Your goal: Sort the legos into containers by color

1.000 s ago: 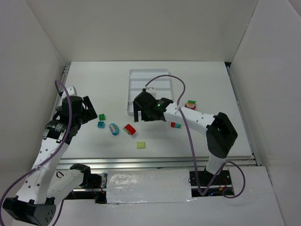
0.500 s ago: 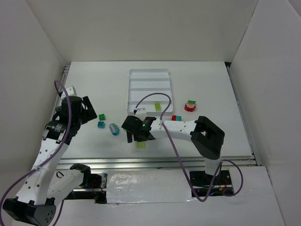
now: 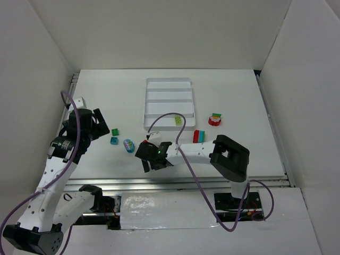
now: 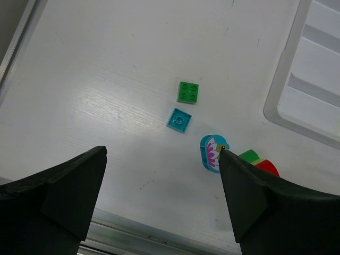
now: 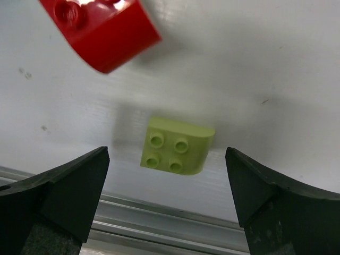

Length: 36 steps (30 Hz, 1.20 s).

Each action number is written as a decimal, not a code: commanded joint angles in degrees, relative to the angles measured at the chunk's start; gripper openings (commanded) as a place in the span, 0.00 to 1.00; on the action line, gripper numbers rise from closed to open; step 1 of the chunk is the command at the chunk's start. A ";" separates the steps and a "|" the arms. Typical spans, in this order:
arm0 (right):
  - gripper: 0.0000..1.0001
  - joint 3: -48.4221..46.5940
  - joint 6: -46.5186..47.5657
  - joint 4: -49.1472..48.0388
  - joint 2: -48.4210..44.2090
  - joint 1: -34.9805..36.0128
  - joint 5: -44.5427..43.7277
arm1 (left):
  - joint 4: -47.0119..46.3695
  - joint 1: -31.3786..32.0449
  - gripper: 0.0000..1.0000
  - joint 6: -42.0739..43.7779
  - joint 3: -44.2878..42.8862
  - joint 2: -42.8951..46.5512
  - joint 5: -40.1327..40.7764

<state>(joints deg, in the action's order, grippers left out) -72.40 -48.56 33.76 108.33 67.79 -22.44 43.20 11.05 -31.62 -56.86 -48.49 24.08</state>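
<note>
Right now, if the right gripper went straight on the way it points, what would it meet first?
Most likely the pale yellow-green brick, lying studs-up on the table, centred ahead of the open right gripper. The red brick sits off that line; depth is unclear.

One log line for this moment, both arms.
right gripper: open around pale yellow-green brick, not touching | left gripper: open, empty, short of teal brick | tray: another yellow-green brick in nearest compartment
</note>
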 commanded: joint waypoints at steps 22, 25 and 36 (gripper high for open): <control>1.00 16.41 41.86 -16.53 -15.34 -4.59 28.13 | -2.24 -0.24 0.99 1.56 0.26 1.03 -2.19; 1.00 17.38 46.43 -18.72 -15.87 -6.61 32.88 | -2.16 -0.24 1.00 1.56 0.26 1.12 -2.28; 1.00 9.74 58.57 -12.05 -11.04 -8.72 31.75 | -2.77 -0.24 1.00 2.17 0.52 1.64 -3.42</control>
<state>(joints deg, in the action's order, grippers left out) -59.35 4.75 20.53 96.20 59.81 8.91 42.35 11.05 -31.20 -56.86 -47.79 21.15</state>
